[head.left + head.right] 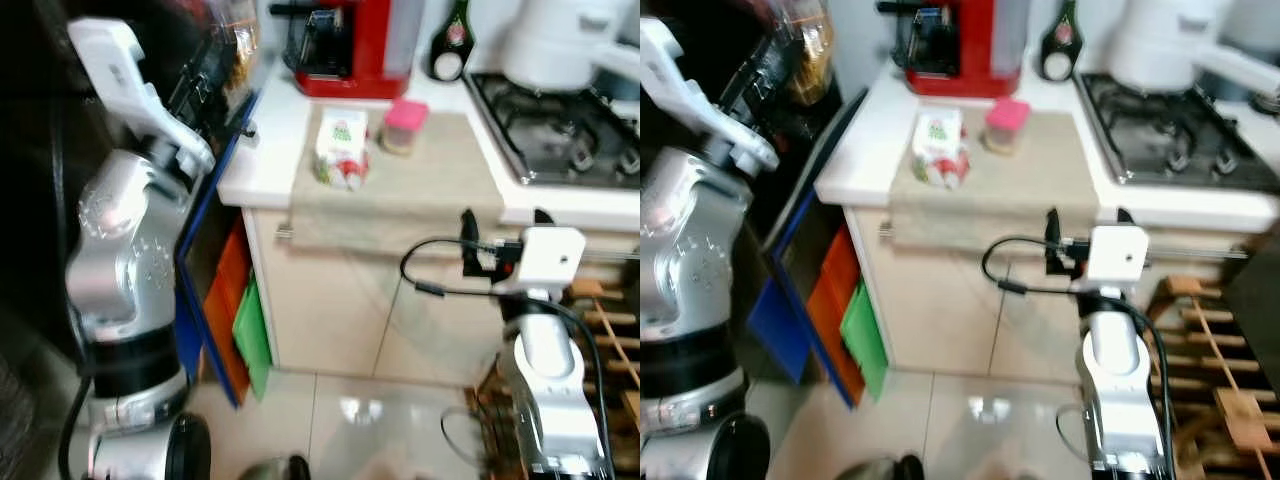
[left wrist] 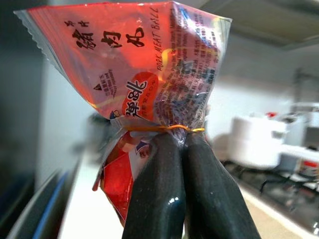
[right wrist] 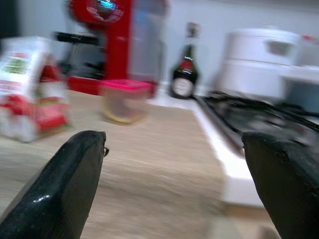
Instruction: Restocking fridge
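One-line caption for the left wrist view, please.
Left gripper, fingers shut on the tied neck of a red pork meatball bag, with a blurred kitchen counter behind it.

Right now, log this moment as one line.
left gripper: shut on meatball bag, raised | right gripper: open, before counter | carton, pink-lidded tub on counter

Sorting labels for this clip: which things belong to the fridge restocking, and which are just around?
Job:
- orange-red plastic pork meatball bag, pinched in left gripper
- white-green carton
- pink-lidded tub
- open right gripper

Around:
- red coffee machine
- dark bottle
- gas hob
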You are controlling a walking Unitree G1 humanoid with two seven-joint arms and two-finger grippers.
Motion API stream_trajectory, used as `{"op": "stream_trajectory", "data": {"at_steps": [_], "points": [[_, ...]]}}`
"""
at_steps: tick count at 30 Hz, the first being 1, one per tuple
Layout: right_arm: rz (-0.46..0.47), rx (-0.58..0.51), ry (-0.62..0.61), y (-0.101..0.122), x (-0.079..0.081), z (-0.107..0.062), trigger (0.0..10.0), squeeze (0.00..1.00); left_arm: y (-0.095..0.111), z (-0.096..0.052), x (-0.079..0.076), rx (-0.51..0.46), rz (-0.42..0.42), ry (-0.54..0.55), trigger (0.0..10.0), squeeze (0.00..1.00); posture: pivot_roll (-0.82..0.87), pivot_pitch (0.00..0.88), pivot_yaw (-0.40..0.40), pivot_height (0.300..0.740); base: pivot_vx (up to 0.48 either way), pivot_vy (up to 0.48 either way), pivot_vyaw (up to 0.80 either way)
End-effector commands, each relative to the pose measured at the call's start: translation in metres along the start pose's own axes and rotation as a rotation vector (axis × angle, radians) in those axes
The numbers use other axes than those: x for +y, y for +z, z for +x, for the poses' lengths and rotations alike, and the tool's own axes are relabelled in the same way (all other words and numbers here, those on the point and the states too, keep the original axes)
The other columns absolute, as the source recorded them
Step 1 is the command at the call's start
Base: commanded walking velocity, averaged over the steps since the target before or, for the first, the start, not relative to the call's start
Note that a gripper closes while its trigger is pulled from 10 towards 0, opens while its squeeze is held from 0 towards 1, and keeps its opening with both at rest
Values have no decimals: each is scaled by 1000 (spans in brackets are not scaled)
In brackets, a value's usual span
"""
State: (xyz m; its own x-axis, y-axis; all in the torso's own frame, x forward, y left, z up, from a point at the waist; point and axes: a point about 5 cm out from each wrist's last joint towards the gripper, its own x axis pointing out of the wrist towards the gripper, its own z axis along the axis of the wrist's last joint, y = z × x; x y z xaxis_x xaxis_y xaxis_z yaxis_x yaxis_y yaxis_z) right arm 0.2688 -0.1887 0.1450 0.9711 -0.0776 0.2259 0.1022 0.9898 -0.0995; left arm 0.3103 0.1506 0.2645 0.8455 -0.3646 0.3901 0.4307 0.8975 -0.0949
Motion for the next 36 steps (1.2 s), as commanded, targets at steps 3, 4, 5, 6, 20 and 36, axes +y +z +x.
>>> {"op": "stream_trajectory", "data": {"at_steps": [3, 4, 5, 6, 20, 36], "points": [[20, -18, 28, 1, 8, 2, 10000, 0, -12, -9, -9, 36, -2, -34, 0, 0, 19, 0, 49, 740, 0, 0, 0], [25, -20, 37, 0, 11, 2, 10000, 0, -28, -17, -9, 94, 2, -16, 0, 0, 20, 0, 51, 740, 0, 0, 0], [25, -20, 37, 0, 11, 2, 10000, 0, -28, -17, -9, 94, 2, -16, 0, 0, 20, 0, 51, 740, 0, 0, 0], [26, -21, 38, 0, 11, 3, 10000, 0, -31, -20, -10, 113, -11, 3, 0, 0, 23, 0, 50, 740, 0, 0, 0], [25, 75, -8, -23, 11, -6, 10000, 0, -115, -51, -8, 390, 151, 60, 10000, 0, -4, 0, 38, 740, 0, 0, 0], [3, 137, 105, -37, 18, -8, 10000, 0, -133, -70, -9, 403, 191, 174, 10000, 0, -25, 0, 14, 740, 0, 0, 0]]}}
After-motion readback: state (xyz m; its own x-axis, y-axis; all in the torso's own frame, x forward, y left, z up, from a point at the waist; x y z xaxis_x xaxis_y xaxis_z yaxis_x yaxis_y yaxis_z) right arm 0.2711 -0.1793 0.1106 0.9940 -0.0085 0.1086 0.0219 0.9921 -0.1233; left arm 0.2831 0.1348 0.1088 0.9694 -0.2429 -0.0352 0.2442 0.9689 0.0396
